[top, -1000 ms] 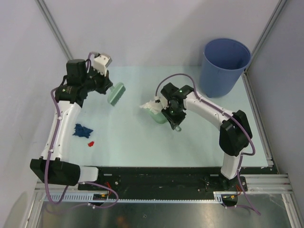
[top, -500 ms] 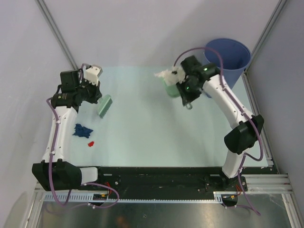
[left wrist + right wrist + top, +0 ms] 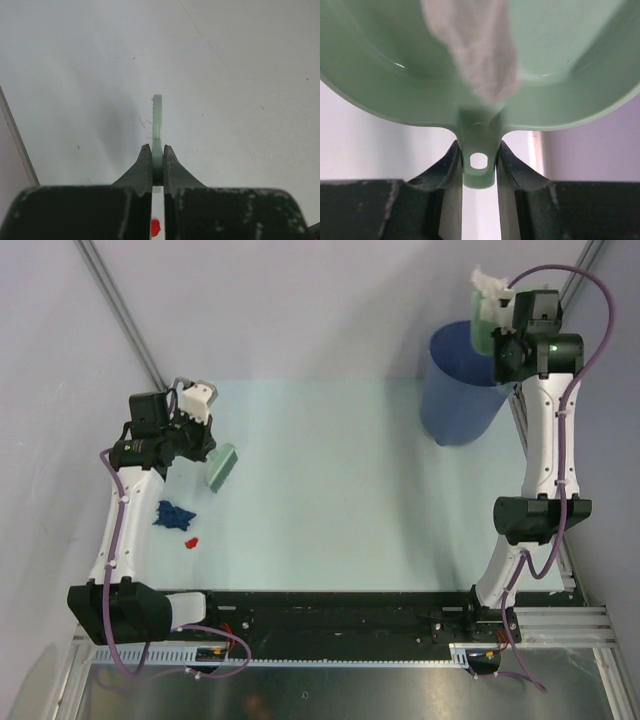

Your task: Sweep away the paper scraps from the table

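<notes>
Now raised from mid-table, the right gripper [image 3: 479,150], clamped on the handle of the dustpan [image 3: 481,328], hangs over the blue bucket [image 3: 465,390] at the far right corner. White paper scraps [image 3: 475,50] lie in the pan, so emptying appears imminent. The left gripper [image 3: 157,159], closed on the hand brush [image 3: 220,468], has brought it leftward. A dark blue scrap [image 3: 175,513] and a red scrap [image 3: 191,540] rest on the table [image 3: 340,500], near left, beside the left arm. Open surface lies to their right; the left edge runs close by.
</notes>
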`<state>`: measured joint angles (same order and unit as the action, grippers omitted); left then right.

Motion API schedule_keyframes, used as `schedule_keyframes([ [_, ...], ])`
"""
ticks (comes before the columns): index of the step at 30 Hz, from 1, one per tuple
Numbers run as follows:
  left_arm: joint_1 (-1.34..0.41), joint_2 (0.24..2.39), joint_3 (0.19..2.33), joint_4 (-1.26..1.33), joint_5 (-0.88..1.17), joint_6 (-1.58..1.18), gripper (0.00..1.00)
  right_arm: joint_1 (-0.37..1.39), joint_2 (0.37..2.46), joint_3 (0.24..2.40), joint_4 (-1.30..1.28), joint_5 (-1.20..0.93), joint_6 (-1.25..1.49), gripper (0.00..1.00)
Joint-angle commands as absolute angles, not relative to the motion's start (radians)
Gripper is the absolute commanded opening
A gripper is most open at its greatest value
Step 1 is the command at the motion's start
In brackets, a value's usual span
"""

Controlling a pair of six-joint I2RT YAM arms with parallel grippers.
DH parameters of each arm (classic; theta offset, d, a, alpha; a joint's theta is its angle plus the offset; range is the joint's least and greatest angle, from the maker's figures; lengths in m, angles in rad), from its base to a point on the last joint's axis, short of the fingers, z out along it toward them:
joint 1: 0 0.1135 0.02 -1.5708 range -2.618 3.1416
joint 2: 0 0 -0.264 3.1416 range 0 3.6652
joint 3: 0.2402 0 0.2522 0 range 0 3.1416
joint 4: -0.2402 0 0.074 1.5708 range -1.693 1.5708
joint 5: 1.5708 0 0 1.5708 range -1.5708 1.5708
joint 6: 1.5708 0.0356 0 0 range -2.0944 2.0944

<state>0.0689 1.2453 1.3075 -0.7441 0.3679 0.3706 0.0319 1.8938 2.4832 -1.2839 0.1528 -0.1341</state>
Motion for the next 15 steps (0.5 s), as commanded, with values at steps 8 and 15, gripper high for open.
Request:
schedule_keyframes([
  [8, 0.075, 1.207, 1.299, -0.721, 0.38, 0.382, 0.0, 0.026, 1.798, 2.052, -0.425, 0.915, -1.041, 0.0],
  [15, 0.077, 1.193, 1.293, -0.722, 0.373, 0.39, 0.0, 0.038, 1.727, 1.692, 0.374, 0.879, -1.767, 0.02],
])
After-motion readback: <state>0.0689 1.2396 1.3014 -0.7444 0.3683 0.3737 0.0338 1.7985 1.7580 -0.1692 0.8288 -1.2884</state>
